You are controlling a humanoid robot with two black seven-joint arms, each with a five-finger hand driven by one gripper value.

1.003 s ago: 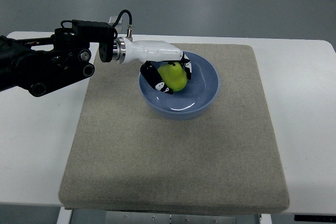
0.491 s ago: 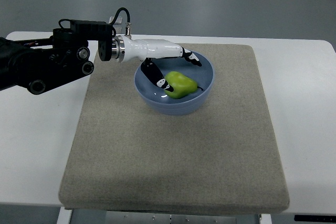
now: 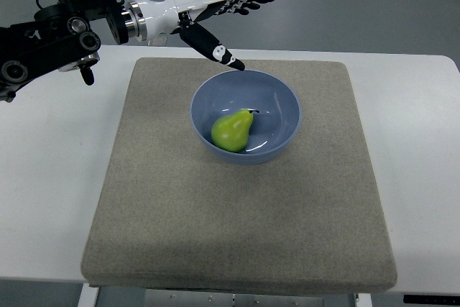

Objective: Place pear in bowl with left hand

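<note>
A green pear (image 3: 231, 131) lies on its side inside the blue bowl (image 3: 284, 102), toward the bowl's left half, stem pointing up-right. The bowl sits on a grey mat. My left hand (image 3: 241, 23) hovers above and behind the bowl's far rim, white with black fingertips, fingers spread and holding nothing. Its thumb points down toward the rim. The black left arm (image 3: 50, 34) enters from the upper left. No right arm shows.
The grey mat (image 3: 237, 228) covers most of a white table (image 3: 43, 177). Grey floor lies beyond the table's far edge.
The left hand let go of the pear, which settled in the bowl. The hand then rose and drew back toward the far left, fingers opening.
</note>
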